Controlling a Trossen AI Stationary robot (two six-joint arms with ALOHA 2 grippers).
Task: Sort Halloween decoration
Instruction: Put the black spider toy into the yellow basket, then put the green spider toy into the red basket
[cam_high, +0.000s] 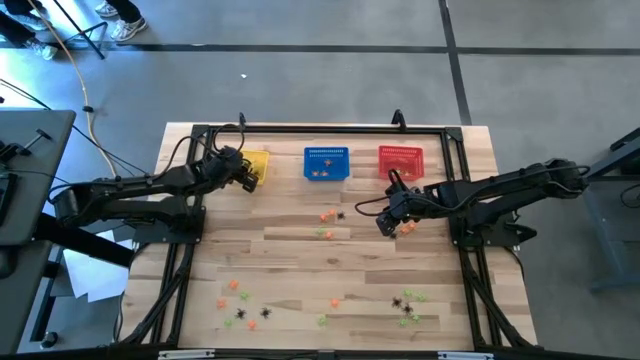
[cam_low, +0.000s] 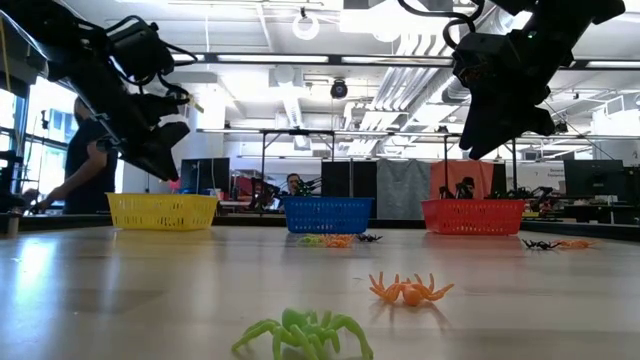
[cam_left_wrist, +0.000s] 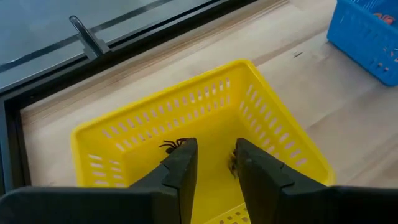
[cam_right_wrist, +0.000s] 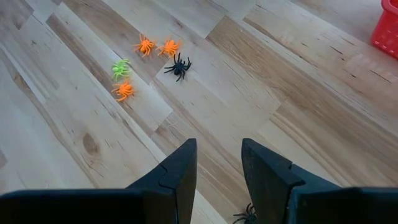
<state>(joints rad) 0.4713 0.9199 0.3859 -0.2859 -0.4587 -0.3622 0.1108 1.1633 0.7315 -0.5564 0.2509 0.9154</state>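
Left end effector over yellow basket, fingers parted, grasping nothing; black spider inside. Blue basket holding orange trinkets. Right end effector released above worktop, spiders scattered there.

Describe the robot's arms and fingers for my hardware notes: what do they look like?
Two dark, nearly black jointed arms with black cables looped beside them. The left gripper and right gripper each end in two broad, matte dark fingers with stepped inner edges. No markings are visible.

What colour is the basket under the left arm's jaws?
Yellow. The basket shows best in the left wrist view, with a black spider inside.
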